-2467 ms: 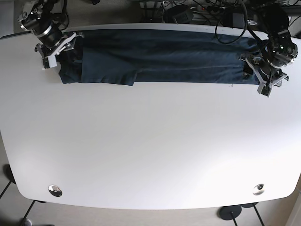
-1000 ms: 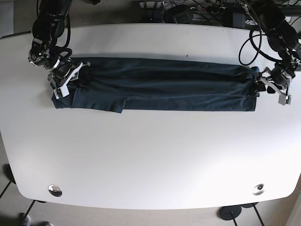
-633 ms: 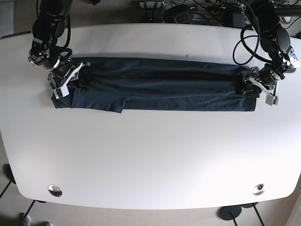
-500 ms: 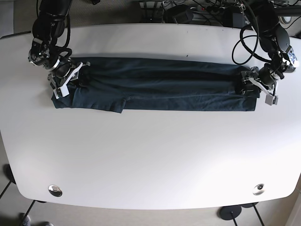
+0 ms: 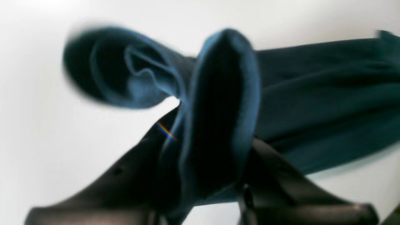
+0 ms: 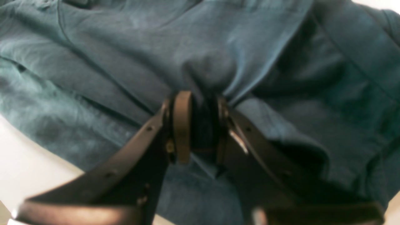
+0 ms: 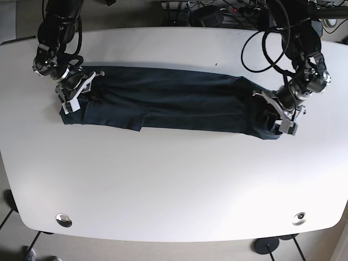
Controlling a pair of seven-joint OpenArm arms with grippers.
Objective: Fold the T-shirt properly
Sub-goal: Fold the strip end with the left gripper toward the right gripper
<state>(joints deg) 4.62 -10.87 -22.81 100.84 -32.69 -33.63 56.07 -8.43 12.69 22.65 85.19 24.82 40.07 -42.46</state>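
Observation:
The dark blue T-shirt [image 7: 174, 100] lies as a long narrow strip across the far half of the white table [image 7: 174, 179]. My left gripper [image 7: 274, 113] is shut on the strip's right end, which is bunched and lifted over the cloth beside it. In the left wrist view a thick fold of the T-shirt [image 5: 222, 103] stands between the black fingers [image 5: 131, 175] of the left gripper [image 5: 215, 168]. My right gripper [image 7: 86, 89] is shut on the strip's left end. The right wrist view shows that gripper [image 6: 200, 125] pinching a small pleat of the T-shirt [image 6: 206, 68].
Cables and power strips [image 7: 228, 10] crowd the floor behind the table's far edge. Two round metal caps [image 7: 64, 219] [image 7: 299, 218] sit near the front corners. The table's front edge curves across the bottom of the base view.
My left gripper has carried the shirt's right end leftward in the base view, toward the middle, so the strip is shorter and bunched there. The right gripper has moved down and toward the table's front edge.

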